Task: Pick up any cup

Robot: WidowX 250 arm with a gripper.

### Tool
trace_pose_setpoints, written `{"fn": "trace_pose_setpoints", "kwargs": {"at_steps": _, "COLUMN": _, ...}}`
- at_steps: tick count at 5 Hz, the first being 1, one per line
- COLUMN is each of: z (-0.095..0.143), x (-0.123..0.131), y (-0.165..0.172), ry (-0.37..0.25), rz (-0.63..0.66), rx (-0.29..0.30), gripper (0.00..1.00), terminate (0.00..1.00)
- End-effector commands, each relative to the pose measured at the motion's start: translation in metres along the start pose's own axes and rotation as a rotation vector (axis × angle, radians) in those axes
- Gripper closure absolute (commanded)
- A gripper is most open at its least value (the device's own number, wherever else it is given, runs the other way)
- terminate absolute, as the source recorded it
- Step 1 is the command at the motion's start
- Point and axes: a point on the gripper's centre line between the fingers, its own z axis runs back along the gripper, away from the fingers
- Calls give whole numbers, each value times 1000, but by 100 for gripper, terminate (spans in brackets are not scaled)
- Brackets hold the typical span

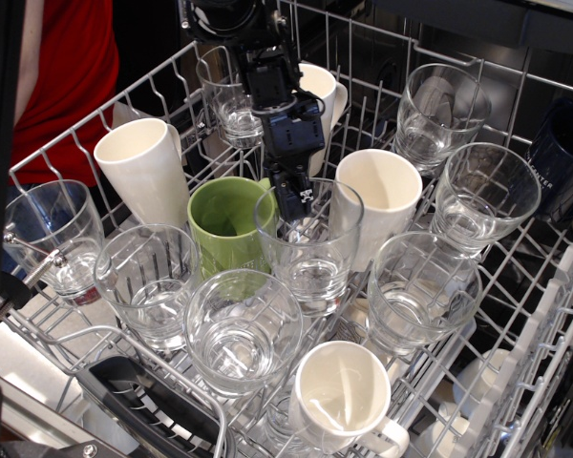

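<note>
At frame centre we see our black gripper (295, 204) clamped on the rim of the clear glass tumbler cup (308, 250). The dark blue mug (563, 145) at right reads "…NTER".

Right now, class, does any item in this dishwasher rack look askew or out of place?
Yes. The hand reaches into the central clear cup, which leans left toward the green mug. The white mug at the front stands upright.

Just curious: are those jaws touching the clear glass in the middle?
Touching. The only view shows the gripper clamped over the glass rim, lifting it.
</note>
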Motion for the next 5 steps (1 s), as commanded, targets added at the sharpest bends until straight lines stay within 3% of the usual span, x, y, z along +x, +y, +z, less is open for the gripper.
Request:
{"fn": "trace_pose_setpoints", "kwargs": {"at_steps": 1, "z": 86, "x": 23, "y": -30, "ry": -91, "rz": -36, "rx": 149, "gripper": 100, "terminate": 0}}
{"fn": "trace_pose_setpoints", "kwargs": {"at_steps": 2, "z": 100, "x": 25, "y": -40, "ry": -106, "rz": -68, "rx": 193, "gripper": 100, "terminate": 0}}
{"fn": "trace_pose_setpoints", "kwargs": {"at_steps": 3, "z": 118, "x": 27, "y": -44, "ry": -42, "rz": -103, "rx": 241, "gripper": 100, "terminate": 0}}
{"fn": "trace_pose_setpoints", "kwargs": {"at_steps": 4, "z": 129, "x": 25, "y": -43, "ry": -22, "rz": -104, "rx": 268, "gripper": 100, "terminate": 0}}
{"fn": "trace_pose_setpoints", "kwargs": {"at_steps": 5, "z": 132, "x": 26, "y": -40, "ry": 11, "rz": -144, "rx": 251, "gripper": 100, "terminate": 100}}
